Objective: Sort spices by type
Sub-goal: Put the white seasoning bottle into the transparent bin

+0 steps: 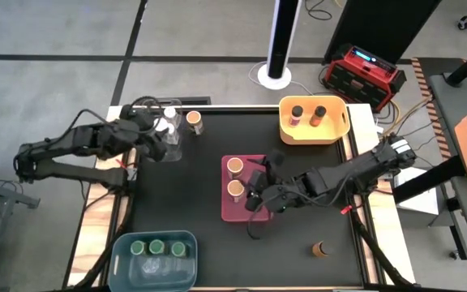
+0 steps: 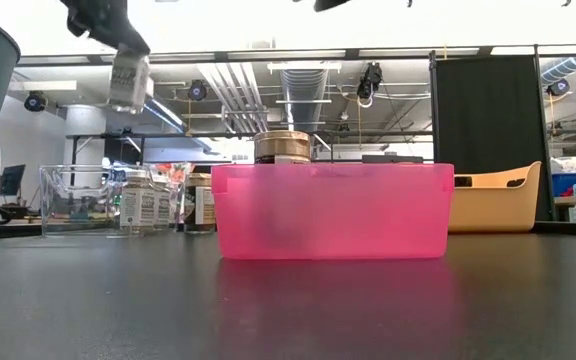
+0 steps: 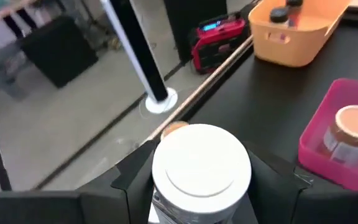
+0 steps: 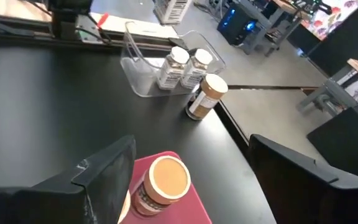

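Overhead first: your left gripper (image 1: 162,127) sits at the table's far left, over the clear bin (image 1: 171,143), clamped on a white-lidded spice jar (image 1: 169,113). One orange-lidded jar (image 1: 194,122) stands on the table just beside that bin. Your right gripper (image 1: 259,188) hovers over the pink bin (image 1: 227,212), where two more orange-lidded jars (image 1: 235,167) stand upright. Two dark-lidded jars (image 1: 297,111) stand in the yellow bin (image 1: 314,132), three green-lidded jars (image 1: 156,246) in the blue-grey bin (image 1: 154,274), and a lone dark-lidded jar (image 1: 320,249) stands on the mat near the right front.

Table-level view: you see the white-lidded jar (image 2: 130,82) held in the air above the clear bin (image 2: 80,198) (it hangs well clear of the rim), with other jars (image 2: 138,203) at the bin's right end.

Left wrist view: both fingers (image 3: 135,173) press against the white-lidded jar (image 3: 201,168), one on each side.

Right wrist view: the fingers (image 4: 107,168) are spread wide with nothing between them, an orange-lidded jar (image 4: 160,185) in the pink bin (image 4: 191,205) below, and two white-lidded jars (image 4: 184,67) in the clear bin (image 4: 139,65) beyond.
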{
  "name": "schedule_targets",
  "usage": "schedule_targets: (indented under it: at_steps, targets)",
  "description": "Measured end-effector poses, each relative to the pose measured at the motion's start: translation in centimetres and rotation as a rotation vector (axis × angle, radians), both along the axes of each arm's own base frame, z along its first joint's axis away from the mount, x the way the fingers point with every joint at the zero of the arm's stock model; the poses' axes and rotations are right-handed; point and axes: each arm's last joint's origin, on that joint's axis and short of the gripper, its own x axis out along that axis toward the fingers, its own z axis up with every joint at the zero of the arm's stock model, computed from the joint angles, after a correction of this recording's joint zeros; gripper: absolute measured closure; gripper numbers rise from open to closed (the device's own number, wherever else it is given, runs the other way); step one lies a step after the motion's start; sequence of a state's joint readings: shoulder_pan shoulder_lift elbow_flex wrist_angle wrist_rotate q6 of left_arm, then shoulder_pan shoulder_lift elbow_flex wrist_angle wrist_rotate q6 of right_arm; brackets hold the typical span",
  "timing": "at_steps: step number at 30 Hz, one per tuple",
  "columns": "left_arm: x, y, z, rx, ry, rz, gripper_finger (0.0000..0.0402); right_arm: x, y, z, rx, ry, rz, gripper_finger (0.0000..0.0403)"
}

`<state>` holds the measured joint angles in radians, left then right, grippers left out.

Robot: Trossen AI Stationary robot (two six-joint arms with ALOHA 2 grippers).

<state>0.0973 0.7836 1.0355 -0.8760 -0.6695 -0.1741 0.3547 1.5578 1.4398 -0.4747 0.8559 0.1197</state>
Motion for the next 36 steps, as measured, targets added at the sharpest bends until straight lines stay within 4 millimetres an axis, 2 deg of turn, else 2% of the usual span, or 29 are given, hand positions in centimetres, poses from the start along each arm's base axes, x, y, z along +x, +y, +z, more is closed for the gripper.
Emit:
schedule_targets:
  at_steps: [4, 8, 16, 21, 26, 32, 36]
  targets:
    - [-0.6, 0.6, -1.6, -0.025, 0.022, 0.041, 0.0214, 0.4, -1.2, -0.1, 0.007, 0.016, -0.008, 0.01]
    - [-1.0, 1.2, -2.5, -0.057, 0.022, 0.044, 0.0214, 1.0, -2.8, -0.3, 0.062, 0.06, 0.061, 0.0095]
    - [-1.8, 2.2, -2.5, -0.093, 0.012, 0.017, 0.0214, 1.6, -6.1, -0.7, 0.098, 0.091, 0.06, 0.0099]
    - [-2.9, 2.3, -3.1, -0.09, -0.004, 0.052, 0.0214, 1.6, -7.2, -1.2, 0.158, 0.067, 0.139, 0.0108]
    - [-3.9, 1.8, -4.9, -0.115, -0.028, 0.058, 0.0214, 0.8, -7.6, -1.5, 0.182, 0.011, 0.166, 0.0113]
    - [-4.7, 2.2, -6.0, -0.012, -0.02, 0.302, 0.0214, 0.3, -7.3, -0.7, 0.192, -0.054, 0.181, 0.0106]
    - [-4.4, 2.6, -6.9, -0.003, -0.055, 0.459, 0.0214, 0.3, -7.2, -0.6, 0.192, -0.06, 0.187, 0.0104]
